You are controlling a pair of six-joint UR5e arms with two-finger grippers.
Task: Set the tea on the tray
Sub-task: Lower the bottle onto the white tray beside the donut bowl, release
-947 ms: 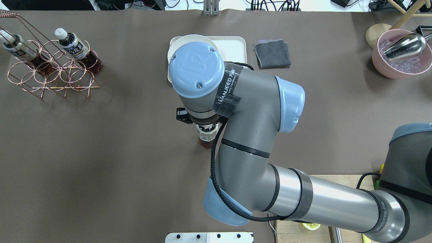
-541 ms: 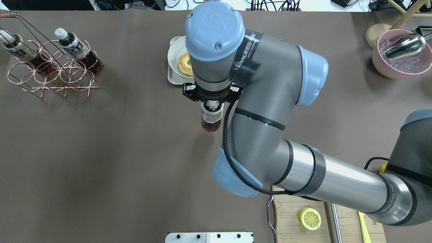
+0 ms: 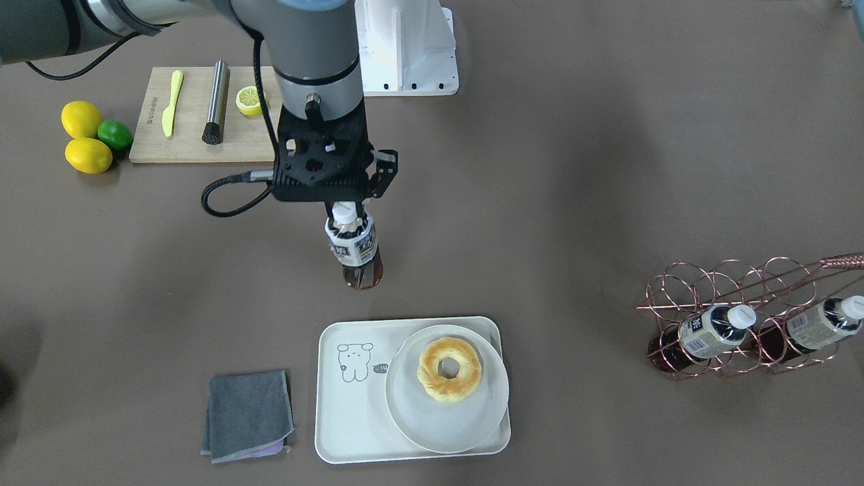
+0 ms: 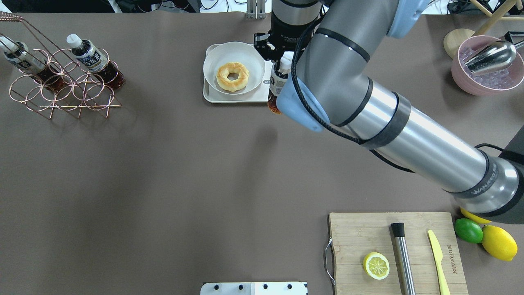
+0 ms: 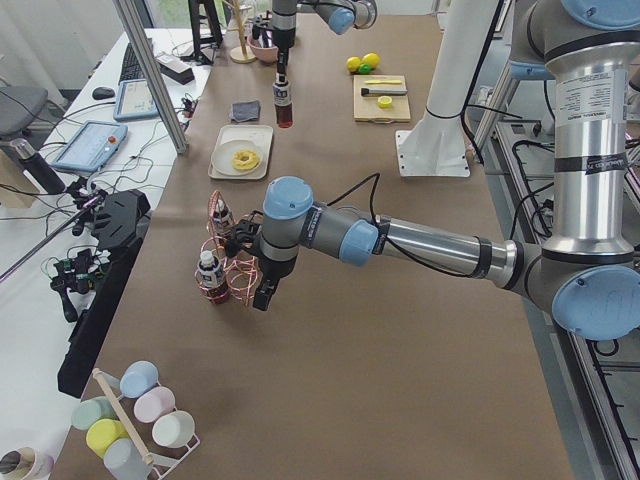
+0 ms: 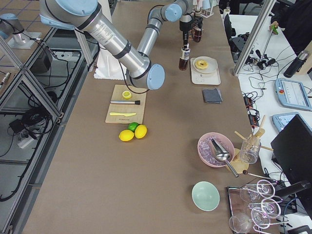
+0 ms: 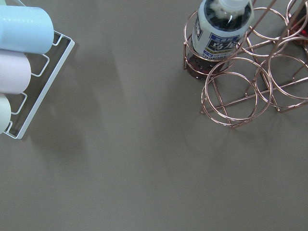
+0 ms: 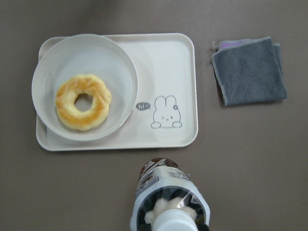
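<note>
The tea [image 3: 353, 246] is a small bottle of dark liquid with a white cap. My right gripper [image 3: 345, 208] is shut on its cap and neck and holds it upright above the table. It hangs just short of the robot-side edge of the cream tray [image 3: 351, 412], not over it. The right wrist view shows the bottle [image 8: 168, 202] below the tray [image 8: 168, 62] and its cartoon. The overhead view shows the tea [image 4: 277, 84] overlapping the tray's right end. My left gripper [image 5: 262, 295] shows only in the exterior left view, so I cannot tell whether it is open or shut.
A round plate with a doughnut [image 3: 449, 370] fills the tray's half toward the rack. A grey cloth [image 3: 248, 415] lies beside the tray. A copper rack [image 4: 61, 86] holds two more bottles. A cutting board [image 4: 393, 250], lemons and a pink ice bowl [image 4: 487, 65] lie on my right.
My right arm has carried the tea from the table's middle away from the robot, up to the tray's near edge. The plate and doughnut are uncovered now.
</note>
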